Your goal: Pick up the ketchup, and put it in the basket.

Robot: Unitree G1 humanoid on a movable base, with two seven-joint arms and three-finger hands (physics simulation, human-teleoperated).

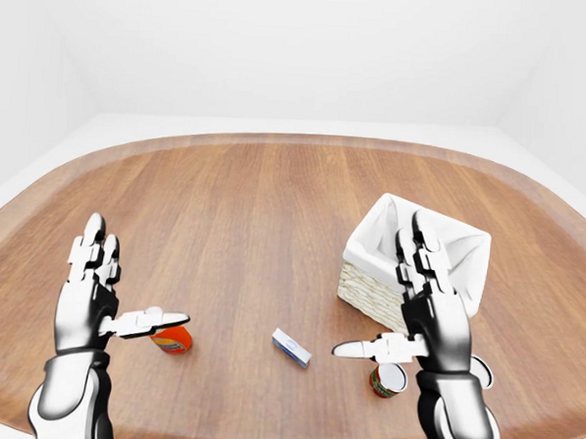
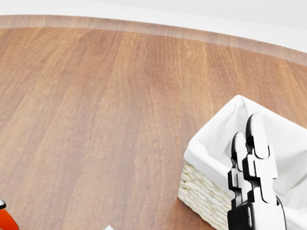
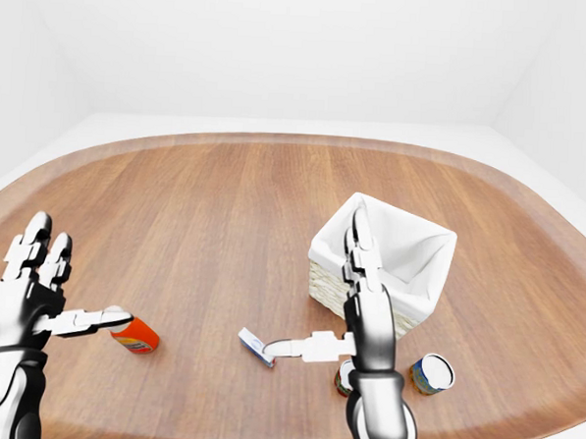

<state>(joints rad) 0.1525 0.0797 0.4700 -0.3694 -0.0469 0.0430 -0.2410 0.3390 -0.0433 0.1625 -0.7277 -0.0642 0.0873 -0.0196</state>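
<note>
We see our left hand [image 1: 97, 298] raised with fingers spread apart, its thumb tip just above the ketchup [image 1: 172, 341] lying on the wooden bench [image 1: 253, 227]. Our right hand [image 1: 421, 315] is also spread wide, empty, overlapping the white-lined wicker basket [image 1: 458, 258]. A small box [image 1: 291, 347] lies between the hands; a can [image 1: 389, 379] sits under the right one.

Both arms are glossy white shells over black joints. The left hand [image 1: 90, 297] and right hand [image 1: 428, 305] each carry three segmented fingers: white plates, black knuckle links, rounded black tips. Dark bands ring the wrists.
</note>
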